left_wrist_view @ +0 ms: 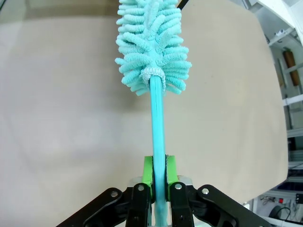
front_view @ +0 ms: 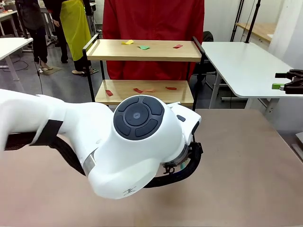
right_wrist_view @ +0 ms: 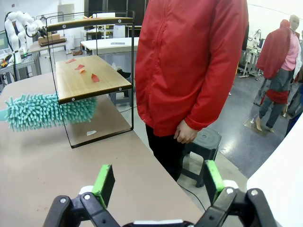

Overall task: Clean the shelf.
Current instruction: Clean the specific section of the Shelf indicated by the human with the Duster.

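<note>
Left tool (left_wrist_view: 159, 168): pads clamped on the turquoise handle of the duster (left_wrist_view: 154, 47), near its end; the fluffy head points away from the tool.
Duster axis: in line with the fingers of the Left tool, and judged to run towards the shelf (front_view: 144, 50).
Shelf location: at the far edge of the counter (front_view: 236, 156), ahead of your left arm, with a person (front_view: 151, 28) in a red jacket just behind it.
Debris: coloured paper scraps (front_view: 143, 47) lie on both boards of the shelf.
Head-to-shelf relation: in the right wrist view the duster head lies near the shelf's lower board. Whether they touch cannot be told.
Nearer arm: the left one; treat it as your working arm.
Right tool (right_wrist_view: 158, 183): fingers wide apart and holding nothing, well off to the right of the shelf.
</note>
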Controlling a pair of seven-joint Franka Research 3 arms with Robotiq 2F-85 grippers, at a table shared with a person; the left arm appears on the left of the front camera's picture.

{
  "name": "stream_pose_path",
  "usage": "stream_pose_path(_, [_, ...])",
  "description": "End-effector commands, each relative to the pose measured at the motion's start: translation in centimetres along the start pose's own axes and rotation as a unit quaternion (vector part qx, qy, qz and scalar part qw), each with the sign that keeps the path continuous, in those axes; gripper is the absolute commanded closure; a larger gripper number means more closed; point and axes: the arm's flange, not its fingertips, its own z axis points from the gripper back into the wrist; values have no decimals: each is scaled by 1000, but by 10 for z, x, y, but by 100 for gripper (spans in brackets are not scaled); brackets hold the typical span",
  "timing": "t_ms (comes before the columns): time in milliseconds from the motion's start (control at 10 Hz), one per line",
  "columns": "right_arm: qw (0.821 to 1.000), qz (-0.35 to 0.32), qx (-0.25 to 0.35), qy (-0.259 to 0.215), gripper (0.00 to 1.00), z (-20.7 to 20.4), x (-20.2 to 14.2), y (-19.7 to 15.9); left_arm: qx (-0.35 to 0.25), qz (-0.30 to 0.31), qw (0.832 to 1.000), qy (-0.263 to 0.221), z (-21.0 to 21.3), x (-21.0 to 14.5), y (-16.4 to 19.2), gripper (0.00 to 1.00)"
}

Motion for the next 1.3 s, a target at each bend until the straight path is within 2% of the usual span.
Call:
stream_pose_path(0, [1000, 1, 2, 1, 0, -1, 3, 3, -11, -15, 1000, -1, -35, 14, -19, 87])
stream_pose_path(400, [1000, 1, 2, 1, 0, -1, 3, 3, -3, -9, 1000, 20, -61, 35, -21, 87])
stream_pose_path(800, [1000, 1, 2, 1, 0, -1, 3, 3, -4, 11, 999, 41, -88, 41, -21, 87])
stream_pose_path(1200, [1000, 1, 2, 1, 0, -1, 3, 3, 21, 12, 997, 73, -104, 43, -17, 87])
